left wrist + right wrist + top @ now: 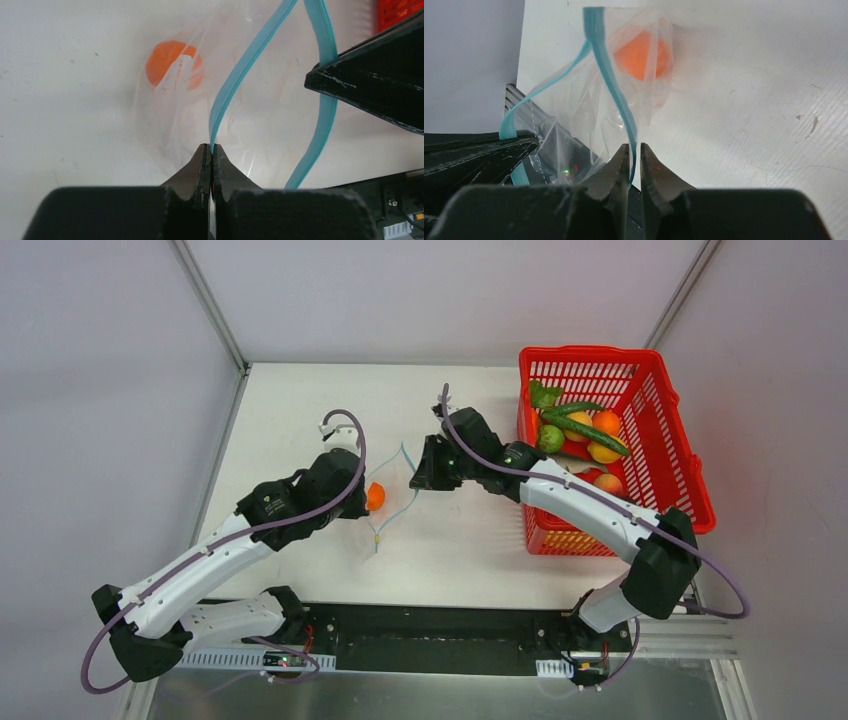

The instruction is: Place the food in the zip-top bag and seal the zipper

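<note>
The clear zip-top bag point(388, 515) hangs open above the table between my two grippers, with one orange ball point(375, 496) of the food inside it. My left gripper point(210, 147) is shut on one side of the teal zipper point(245, 70), and the orange ball point(167, 62) shows through the plastic beyond it. My right gripper point(634, 146) has its jaws slightly apart; the other side of the zipper point(611, 80) runs down through the narrow gap, unpinched. The orange ball point(641, 55) lies behind that strip. The two zipper sides bow apart.
A red mesh basket point(690, 455) stands at the right of the table with several more toy fruits and vegetables point(585, 435) inside. The right arm reaches across in front of it. In the left wrist view, the right gripper's dark finger point(380, 80) is close on the right.
</note>
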### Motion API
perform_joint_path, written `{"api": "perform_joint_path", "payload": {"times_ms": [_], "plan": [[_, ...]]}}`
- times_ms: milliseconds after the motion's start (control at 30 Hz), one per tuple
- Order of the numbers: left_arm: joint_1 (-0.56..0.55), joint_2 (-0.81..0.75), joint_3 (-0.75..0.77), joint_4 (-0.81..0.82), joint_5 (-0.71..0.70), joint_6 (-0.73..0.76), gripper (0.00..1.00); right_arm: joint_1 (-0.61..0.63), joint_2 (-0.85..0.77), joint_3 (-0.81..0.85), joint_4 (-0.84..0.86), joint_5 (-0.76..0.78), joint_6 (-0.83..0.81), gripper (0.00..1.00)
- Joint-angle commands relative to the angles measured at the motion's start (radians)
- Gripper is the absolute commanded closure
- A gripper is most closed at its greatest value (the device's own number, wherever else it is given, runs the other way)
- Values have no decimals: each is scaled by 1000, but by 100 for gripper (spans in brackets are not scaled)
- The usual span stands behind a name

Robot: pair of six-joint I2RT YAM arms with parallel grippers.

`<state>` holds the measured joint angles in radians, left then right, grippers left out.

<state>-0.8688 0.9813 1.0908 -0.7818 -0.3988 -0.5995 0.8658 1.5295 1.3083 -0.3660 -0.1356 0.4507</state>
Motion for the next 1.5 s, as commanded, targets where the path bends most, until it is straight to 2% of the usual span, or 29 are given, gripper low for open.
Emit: {"api": "perform_joint_path", "payload": {"times_ms": [0,33,100,233,300,467,633,700,767,833,900,1000,1067,1233,1367,1467], "plan": [[10,-11,1,73,43,-25,100,-1,-67,-2,-13,45,-38,83],[11,-10,1,75,44,-24,100,-1,-71,-2,-15,32,-46,81],[11,-2,3,73,50,-24,100,-1,-71,18,-56,-15,-77,72],[13,-6,-8,75,51,-25,100,-2,-95,83,-159,11,-122,41],[14,-12,-19,79,43,-25,100,-2,-142,81,-160,49,-132,31],[19,-14,-15,81,43,-22,100,-4,-284,72,-141,186,-179,24],[18,-10,-25,98,63,-32,100,-27,-429,53,-118,561,-249,11],[18,-13,-34,106,67,-36,100,-82,-467,47,-107,673,-281,10],[18,-13,-44,112,69,-38,100,-176,-490,37,-108,706,-287,9],[17,-15,-45,114,69,-37,100,-296,-497,22,-122,648,-269,8],[19,-15,-42,115,73,-35,100,-417,-492,7,-165,506,-218,7],[19,-15,-38,113,82,-31,100,-537,-489,-40,-201,202,-197,5],[19,-16,-41,113,80,-28,100,-551,-494,-90,-193,17,-198,2],[19,-10,-40,118,79,-27,100,-551,-491,-149,-153,-254,-148,0],[20,-5,-39,121,84,-28,100,-532,-458,-161,-119,-358,-103,0],[21,-8,-41,117,82,-31,100,-457,-418,-140,-106,-370,-108,0]]}}
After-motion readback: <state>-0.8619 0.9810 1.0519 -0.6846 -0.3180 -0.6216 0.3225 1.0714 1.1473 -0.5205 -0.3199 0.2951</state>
